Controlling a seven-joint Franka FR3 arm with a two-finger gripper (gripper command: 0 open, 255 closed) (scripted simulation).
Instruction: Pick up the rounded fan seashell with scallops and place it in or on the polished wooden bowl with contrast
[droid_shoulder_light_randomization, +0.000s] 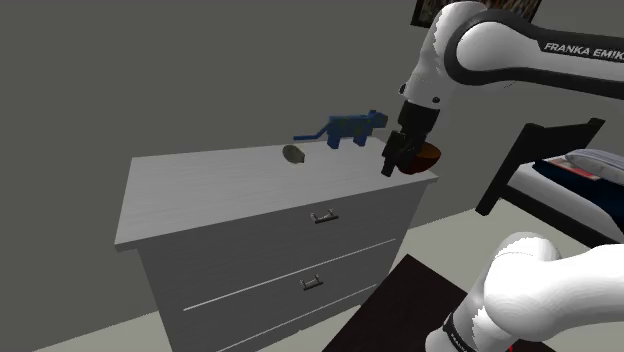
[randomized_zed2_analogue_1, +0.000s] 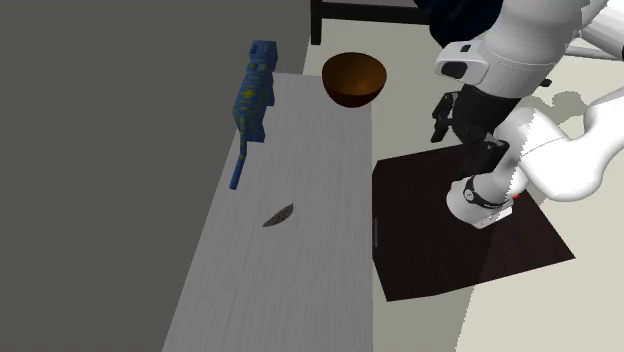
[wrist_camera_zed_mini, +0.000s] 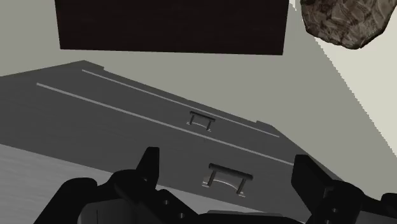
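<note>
- grey dresser (droid_shoulder_light_randomization: 250, 195) with two drawers fills the middle of the shoulder view; its pale top runs up the middle of the second exterior view.
- white arm (droid_shoulder_light_randomization: 500, 45) enters at the shoulder view's upper right and bends down at the dresser's right end.
- dark stand (randomized_zed2_analogue_1: 450, 230) sits just beside the drawer side, with the arm's base on it.
- blue spotted animal figurine (randomized_zed2_analogue_1: 252, 95) stands at the wall edge of the top.
- brown wooden bowl (randomized_zed2_analogue_1: 354, 78) sits upright, upper middle of the second exterior view.
- black gripper (wrist_camera_zed_mini: 226, 159) has its fingers spread apart with nothing between them; past them you see the drawer handles (wrist_camera_zed_mini: 226, 178).
- seashell (randomized_zed2_analogue_1: 279, 215), small and dark, lies on the top near mid-frame in the second exterior view, below the figurine's tail, well apart from bowl and gripper.
</note>
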